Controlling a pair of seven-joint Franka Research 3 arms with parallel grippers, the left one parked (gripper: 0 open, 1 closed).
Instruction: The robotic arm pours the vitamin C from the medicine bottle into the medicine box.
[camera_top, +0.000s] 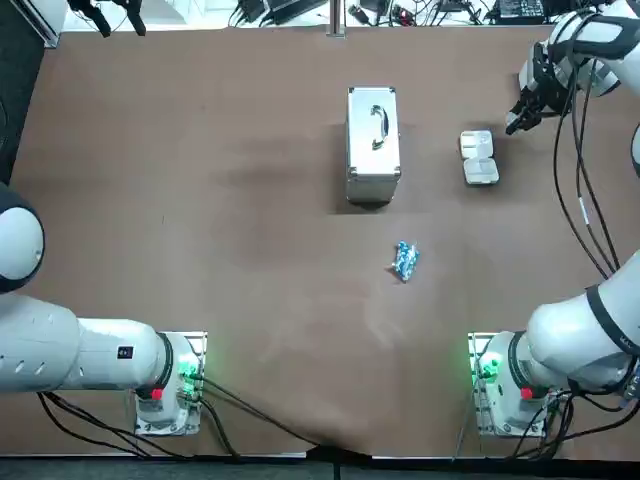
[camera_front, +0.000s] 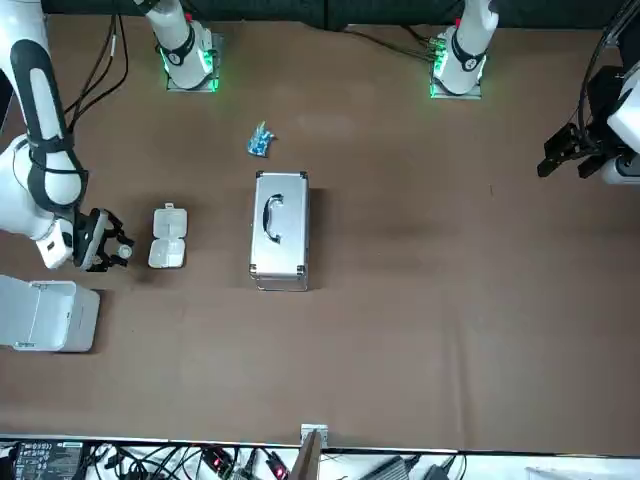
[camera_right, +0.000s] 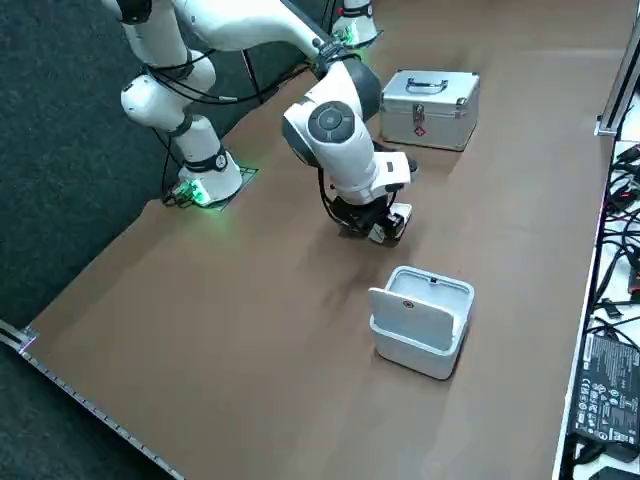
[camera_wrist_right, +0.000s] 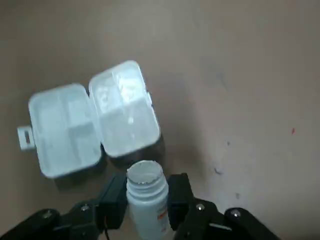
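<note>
Gripping the open-mouthed medicine bottle (camera_wrist_right: 147, 202), the right gripper (camera_wrist_right: 145, 189) hangs just beside the open medicine box (camera_wrist_right: 65, 131) — toward the worktop's (camera_top: 200, 200) far right corner.

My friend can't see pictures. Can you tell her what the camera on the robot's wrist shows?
The right gripper holds a white bottle between its two black fingers, the bottle's open mouth close to a pill box. The white pill box lies open and flat on a brown table.

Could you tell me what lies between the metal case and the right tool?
The open medicine box sits between metal case and right tool; the top view shows it.
</note>
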